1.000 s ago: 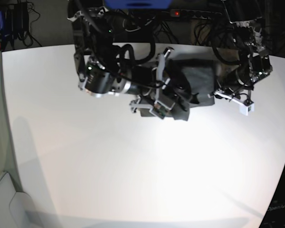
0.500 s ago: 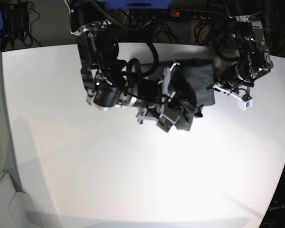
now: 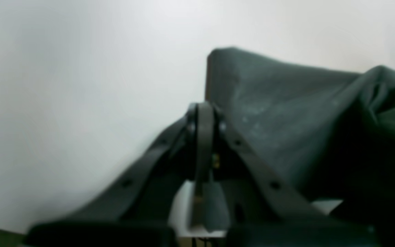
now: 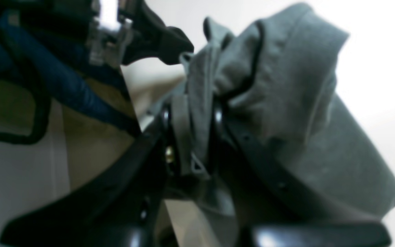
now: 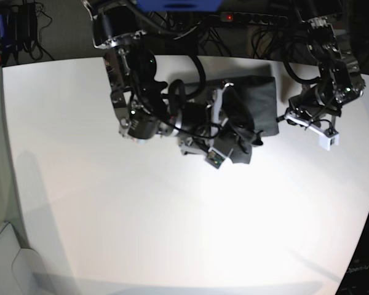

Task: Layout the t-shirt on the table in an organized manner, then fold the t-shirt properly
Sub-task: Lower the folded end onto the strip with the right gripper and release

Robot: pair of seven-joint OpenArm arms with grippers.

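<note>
The t-shirt [image 5: 253, 109] lies bunched near the far edge of the table [image 5: 172, 215], at about one o'clock from the table's middle in the base view. It is a dark heap, not yet spread. My right hand [image 4: 192, 137] is clenched on a thick fold of it; in the right wrist view the grey cloth is pinched between the jaws and drapes off toward three o'clock. My left hand [image 3: 202, 137] is clenched with nothing in it. Its jaws meet just beside the shirt's edge, and in the base view it hangs over bare table at three o'clock of the heap.

To do this step well, I judge I should draw the held fold slowly toward six o'clock, low over the table, so the cloth slides open rather than rolls. The left hand should take a second hem or corner before I pull wide.

Count: one t-shirt, one table, two hands.
</note>
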